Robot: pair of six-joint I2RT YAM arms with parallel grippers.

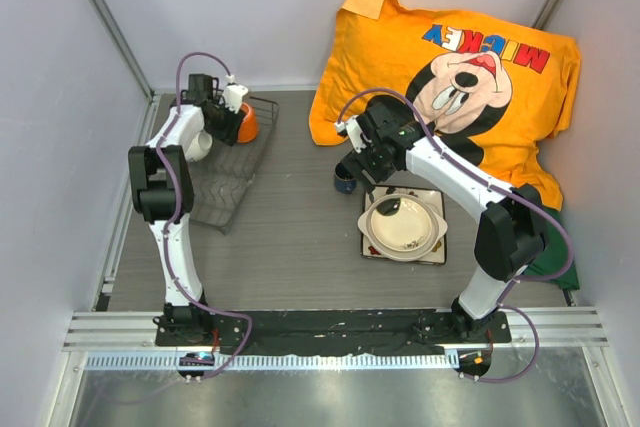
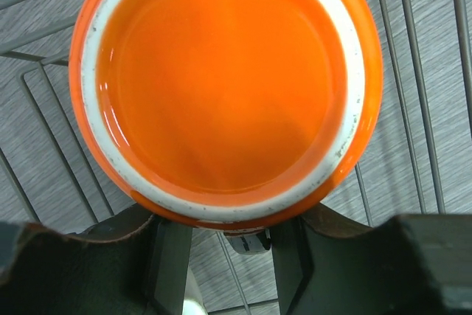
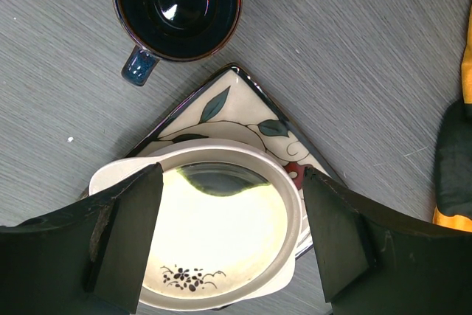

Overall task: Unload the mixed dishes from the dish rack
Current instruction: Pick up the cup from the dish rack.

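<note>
The mug (image 2: 221, 86) sits at the rack's (image 1: 228, 187) far end, in the upper left of the top view, with its base turned to the left wrist camera. Whether it rests on the wires or is lifted cannot be told. The left pincer (image 2: 230, 228) is set at the mug's lower edge with its fingers (image 2: 171, 263) drawn narrow. Whether anything is pinched cannot be told, because the contact is hidden.

The right pincer (image 3: 232, 178) is spread wide and empty above the bowl (image 3: 221, 234). The bowl is seated on the plate (image 3: 243, 112), which lies on the desk (image 1: 290, 237) at centre right. The cup (image 3: 177, 1) stands just beside the plate's corner, apart from it.

Hazards, as judged:
- Slip: if the mug is held only at its edge, it may be rotated or dropped onto the wires when raised, since glaze offers little grip.
- Snag: if the mug is drawn sideways before it is lifted clear, a wire may be caught and the rack dragged.
- Strike: if the right pincer is lowered, the bowl's rim may be hit and the bowl shifted on the plate. A sweep toward the upper frame may topple the cup.
</note>
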